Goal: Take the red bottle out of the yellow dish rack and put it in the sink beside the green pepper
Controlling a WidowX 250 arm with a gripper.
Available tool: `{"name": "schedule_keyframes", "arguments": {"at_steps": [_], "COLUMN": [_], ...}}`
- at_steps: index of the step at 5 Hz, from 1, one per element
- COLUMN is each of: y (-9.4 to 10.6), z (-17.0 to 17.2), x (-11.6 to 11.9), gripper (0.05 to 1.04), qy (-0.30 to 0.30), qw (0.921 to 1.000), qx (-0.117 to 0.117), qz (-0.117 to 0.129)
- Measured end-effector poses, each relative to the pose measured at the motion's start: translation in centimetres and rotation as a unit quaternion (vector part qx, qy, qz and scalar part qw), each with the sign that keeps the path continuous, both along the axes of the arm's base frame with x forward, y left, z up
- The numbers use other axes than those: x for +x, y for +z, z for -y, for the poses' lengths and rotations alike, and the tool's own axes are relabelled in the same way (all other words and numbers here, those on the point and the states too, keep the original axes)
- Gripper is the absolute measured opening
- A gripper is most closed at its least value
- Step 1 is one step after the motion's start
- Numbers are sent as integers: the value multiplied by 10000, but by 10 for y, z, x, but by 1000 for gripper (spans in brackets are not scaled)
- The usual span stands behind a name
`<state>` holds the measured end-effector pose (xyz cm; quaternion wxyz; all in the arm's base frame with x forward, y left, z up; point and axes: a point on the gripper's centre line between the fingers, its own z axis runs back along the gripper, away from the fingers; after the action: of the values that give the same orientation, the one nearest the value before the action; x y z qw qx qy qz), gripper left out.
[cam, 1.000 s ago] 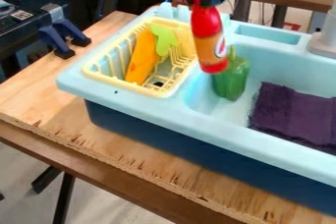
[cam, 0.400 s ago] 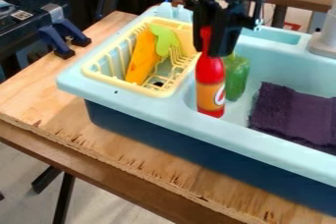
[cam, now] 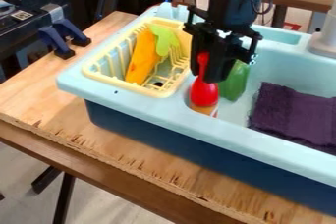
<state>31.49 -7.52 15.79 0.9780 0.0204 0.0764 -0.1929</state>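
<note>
Right, gripper [cam: 203,74] at upper ctr of frame, pointing down over the sink, and it's clamped on the red bottle [cam: 204,95] up at the narrow red tip! Bottle's roughly upright, just R of frame ctr, in the L end of the basin; its btm is hidden behind the sink's front rim, w/ a bit of orange label peeking out above. Can't tell if it's touching the basin floor.

Just R of it, partly behind the gripper, the green pepper [cam: 234,83], standing tall in the basin. Bottle & pepper v. close; can't tell if they touch. Further R, at the R edge of frame, purple cloth [cam: 294,115] lying on the basin floor.

Over to the L side: yellow rack [cam: 109,81] set in the sink's corner, w/ a flat orange piece [cam: 140,61] leaning inside & a lt green piece [cam: 163,40] beside it, upper part of rack. All of that's in the lt blue sink [cam: 157,104], dark blue below, running from L of ctr to the R edge. Grey faucet base [cam: 322,46] up at the upper R. Wooden tabletop [cam: 39,90] under the lot, w/ two blue clamps [cam: 54,42] on its edge, upper L.
</note>
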Motion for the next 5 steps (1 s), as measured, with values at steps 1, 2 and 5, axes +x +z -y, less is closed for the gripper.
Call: {"name": "schedule_keyframes", "arguments": {"at_steps": [1, 2, 5], "y": [-1, -10, 38], "z": [-1, -7, -7], "x": [-2, -5, 1], "gripper": [417, 730, 1006], "qy": [-9, 190, 326], "qw": [9999, 9992, 9898], "qx": [-126, -353, -1092], "qz": [117, -33, 853]}}
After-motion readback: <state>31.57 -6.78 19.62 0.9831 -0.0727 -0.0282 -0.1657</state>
